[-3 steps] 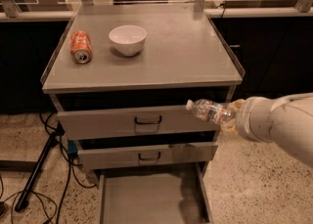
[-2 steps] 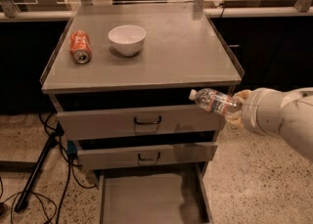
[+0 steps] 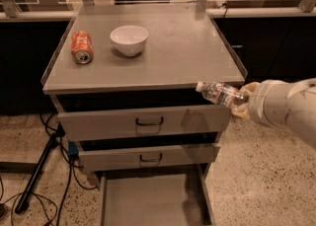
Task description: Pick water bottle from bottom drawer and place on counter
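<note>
My gripper (image 3: 242, 100) is shut on the water bottle (image 3: 218, 93), a small clear bottle with a white cap pointing left. It holds the bottle in the air at the cabinet's front right corner, just below the level of the counter (image 3: 182, 47). The white arm comes in from the right. The bottom drawer (image 3: 150, 201) is pulled open at the bottom of the view, and its grey floor shows nothing on it.
An orange soda can (image 3: 82, 47) lies on the counter's left side, with a white bowl (image 3: 129, 40) beside it. Two closed drawer fronts with black handles (image 3: 149, 121) sit above the open drawer. Cables and a stand leg (image 3: 37, 173) lie on the floor at left.
The gripper has lifted the water bottle upward, from in front of the top drawer front to near the counter's front edge.
</note>
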`<state>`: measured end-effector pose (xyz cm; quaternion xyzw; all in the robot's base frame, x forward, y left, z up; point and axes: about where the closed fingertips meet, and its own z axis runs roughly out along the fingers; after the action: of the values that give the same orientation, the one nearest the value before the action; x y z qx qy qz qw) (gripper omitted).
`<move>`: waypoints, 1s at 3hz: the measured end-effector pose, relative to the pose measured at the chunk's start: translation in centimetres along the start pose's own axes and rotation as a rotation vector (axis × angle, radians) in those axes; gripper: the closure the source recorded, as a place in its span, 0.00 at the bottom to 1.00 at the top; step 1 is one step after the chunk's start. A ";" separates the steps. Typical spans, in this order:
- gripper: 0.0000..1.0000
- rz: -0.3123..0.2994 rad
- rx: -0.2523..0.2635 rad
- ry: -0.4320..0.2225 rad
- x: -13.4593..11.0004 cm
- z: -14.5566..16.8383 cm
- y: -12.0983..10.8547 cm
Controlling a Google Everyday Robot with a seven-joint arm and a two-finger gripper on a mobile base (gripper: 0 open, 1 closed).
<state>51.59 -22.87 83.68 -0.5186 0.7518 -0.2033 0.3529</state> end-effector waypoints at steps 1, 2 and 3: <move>1.00 0.055 0.072 0.011 -0.3 1.4 -7.0; 1.00 0.058 0.083 0.006 -0.7 1.4 -7.7; 1.00 0.061 0.073 -0.008 -1.4 2.4 -9.3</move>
<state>59.63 -24.95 88.77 -0.4828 0.7580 -0.2178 0.3806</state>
